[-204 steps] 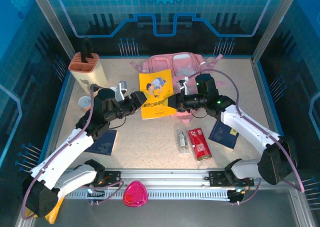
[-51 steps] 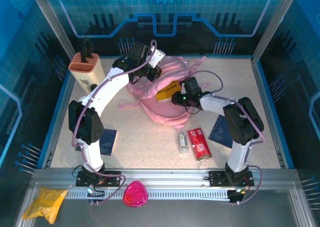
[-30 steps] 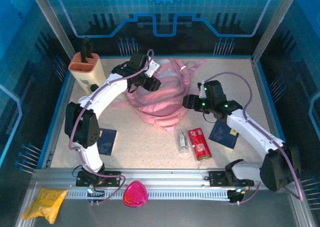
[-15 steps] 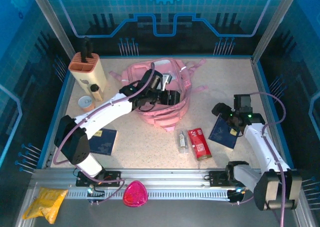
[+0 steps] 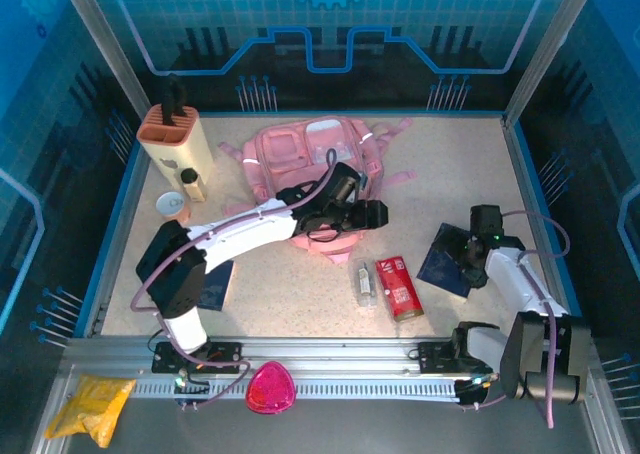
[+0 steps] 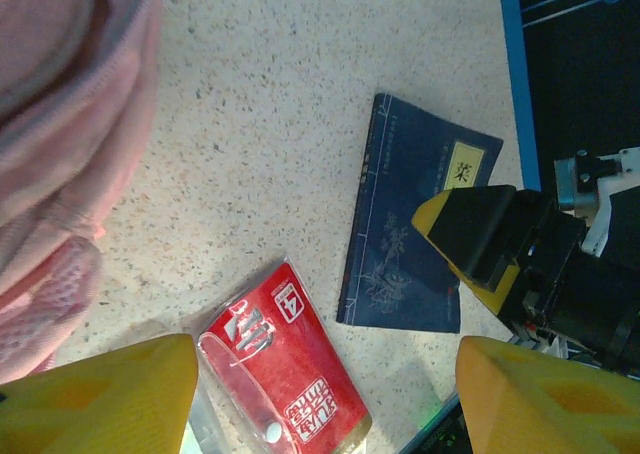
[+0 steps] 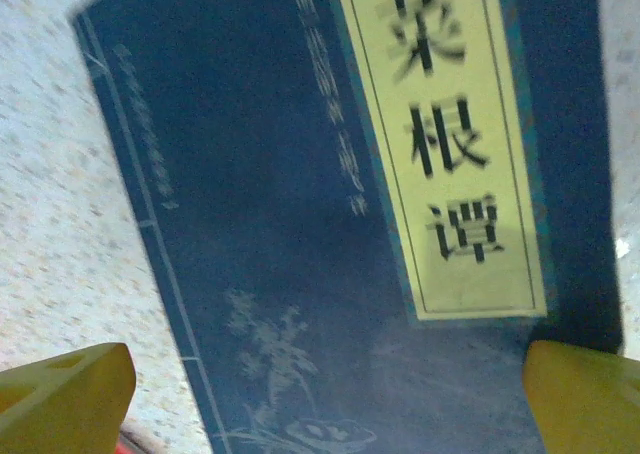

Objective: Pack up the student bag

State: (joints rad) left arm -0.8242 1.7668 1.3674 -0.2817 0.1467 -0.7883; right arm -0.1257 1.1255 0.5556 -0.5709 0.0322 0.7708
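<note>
1. Holds the left fingers (image 5: 372, 215) spread and empty above the desk (image 5: 300, 294), near a red packet (image 6: 285, 374).
2. Holds the right fingers (image 7: 62, 392) spread wide over a blue book (image 7: 300, 224) near the right edge; cannot tell about contact.
3. Leaves the student bag (image 5: 310, 159) at the far middle, just behind the left fingers and well apart from the right.
4. Has moved the left fingers rightward since half a second ago.

Left arm reaches rightward across mid-worktop, left gripper (image 5: 374, 214) fingers spread wide. Right arm folded back near own base, right gripper (image 5: 462, 252) pointing down, fingers fully apart.
</note>
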